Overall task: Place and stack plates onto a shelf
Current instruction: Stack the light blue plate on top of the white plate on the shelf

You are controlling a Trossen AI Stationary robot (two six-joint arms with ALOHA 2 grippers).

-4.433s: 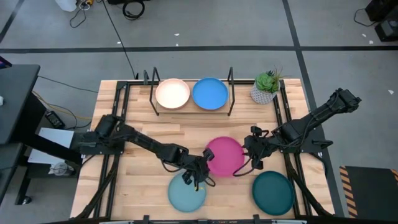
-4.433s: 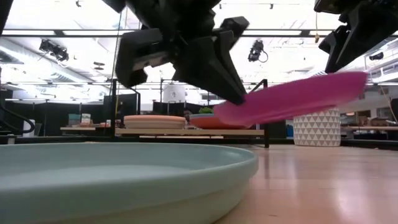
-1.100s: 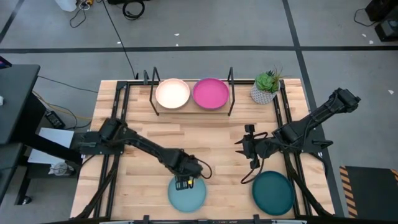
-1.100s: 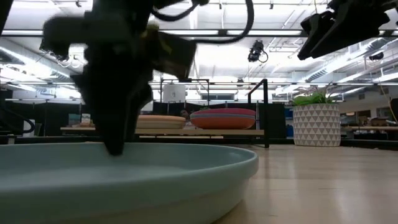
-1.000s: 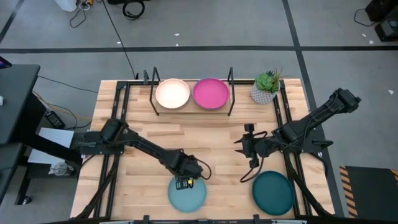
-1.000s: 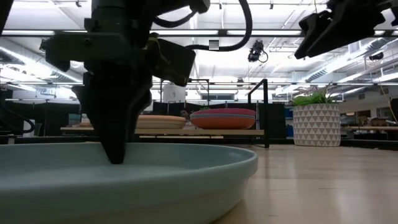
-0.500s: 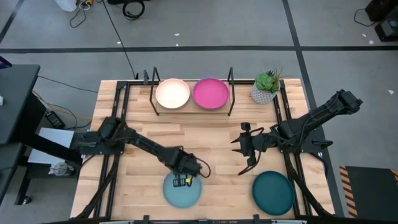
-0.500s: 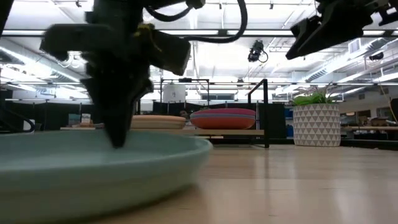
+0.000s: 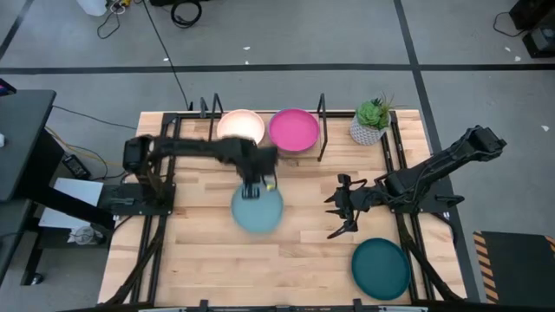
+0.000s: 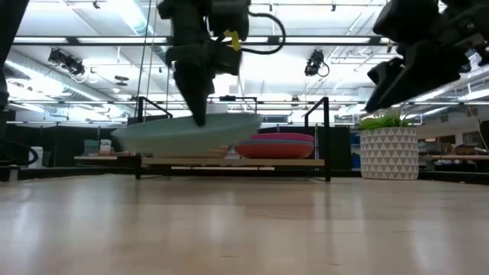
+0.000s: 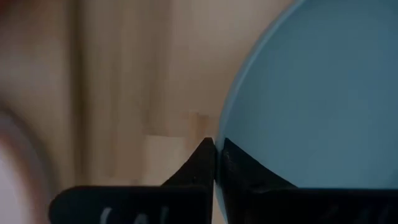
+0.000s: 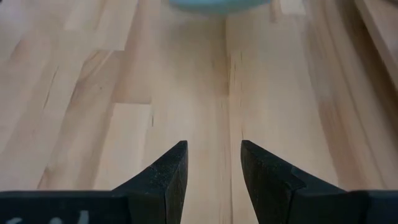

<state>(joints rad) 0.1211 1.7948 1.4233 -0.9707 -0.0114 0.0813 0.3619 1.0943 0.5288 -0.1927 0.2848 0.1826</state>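
Left gripper (image 9: 255,185) — its fingers are pinched on the rim of the light blue plate (image 9: 257,210), so you carry the plate by its edge, clear of the table (image 9: 191,251). In the low view the plate hangs nearly level in the air in front of the shelf (image 10: 233,162), about as high as the stacks there. Judgement: an edge hold keeps the plate flat enough to go onto a stack without tipping. Seen from above, the plate sits just short of the shelf, between the peach plate (image 9: 240,130) and the magenta plate (image 9: 293,130), so you cannot yet tell which stack it is meant for.

Both stacks already sit on the shelf; in the low view the magenta stack shows an orange edge under it.

Right gripper (image 9: 341,211) — fingers spread, holding nothing, waiting over bare wood right of centre. The teal plate (image 9: 381,267) lies flat at the near right corner, just beside it — probably your next pick.

Surface: pale butcher-block wood with black rails along both sides. A plant (image 9: 371,121) in a white pot stands right of the shelf. Room: grey floor with dark tape lines, cables at the far edge; strip lights and dark racks behind the table in the low view.
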